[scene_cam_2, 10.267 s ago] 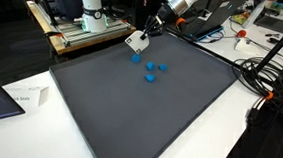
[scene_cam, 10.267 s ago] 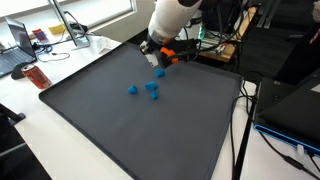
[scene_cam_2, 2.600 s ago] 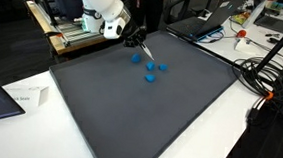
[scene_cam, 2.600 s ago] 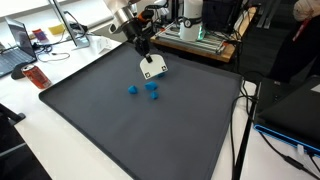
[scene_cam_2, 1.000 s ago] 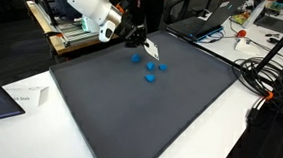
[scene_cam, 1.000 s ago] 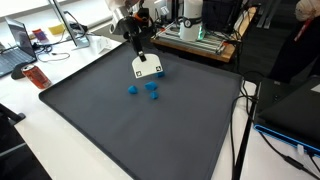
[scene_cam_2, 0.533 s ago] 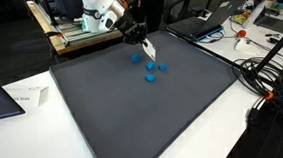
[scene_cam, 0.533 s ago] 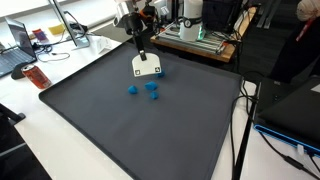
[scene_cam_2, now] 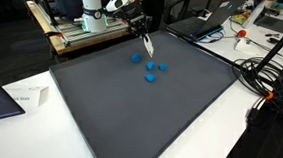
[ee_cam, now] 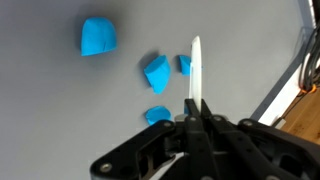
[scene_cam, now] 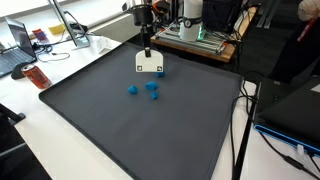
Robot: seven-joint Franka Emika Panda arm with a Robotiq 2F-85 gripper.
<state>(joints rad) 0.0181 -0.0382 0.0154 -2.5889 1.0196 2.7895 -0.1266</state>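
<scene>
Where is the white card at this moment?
In an exterior view the white card hangs from the shut end effector, over the far part of the dark mat, just behind the blue blocks.

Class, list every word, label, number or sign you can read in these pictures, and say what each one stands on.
Little text can be read in any view.
white card, held in the gripper: the face has small black marks near its corners.
paper sheet: only part of a printed name can be read.

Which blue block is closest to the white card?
The small blue block right beside the white card in the wrist view; the other blocks lie farther away.
</scene>
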